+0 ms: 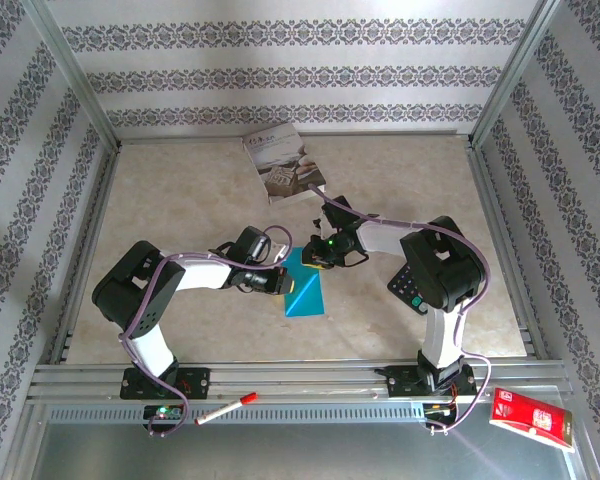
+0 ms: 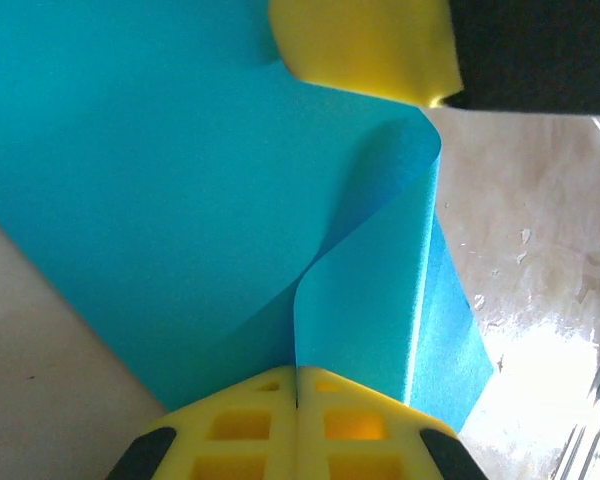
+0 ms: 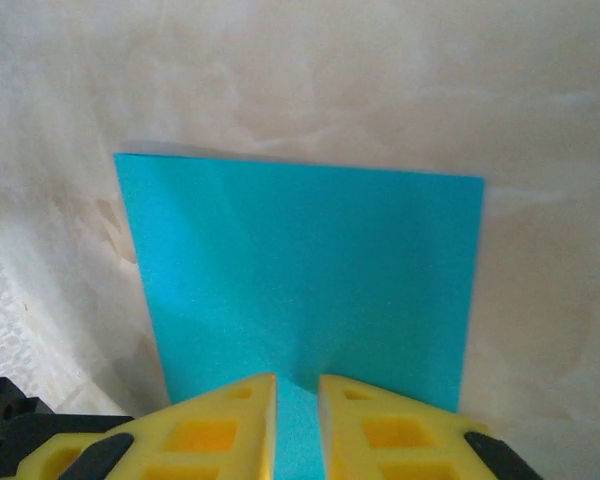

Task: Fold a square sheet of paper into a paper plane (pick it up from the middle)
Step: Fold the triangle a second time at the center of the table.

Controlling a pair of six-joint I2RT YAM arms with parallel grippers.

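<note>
The left pincer [image 2: 297,392] is clenched on a raised flap of the square sheet of paper [image 2: 160,200], which curls up off the rest of the sheet towards the right pincer [image 3: 297,395]. That one's jaws stand slightly parted just over the sheet, gripping nothing as far as can be seen. To fold well, the flap probably wants carrying over until its edges meet. Meanwhile the right pincer pins the sheet against sliding, and then the crease is pressed flat. The sheet is thin, plain teal-blue, partly doubled over, lying in the middle of the bench [image 1: 180,190] between the arms, no dart yet.
</note>
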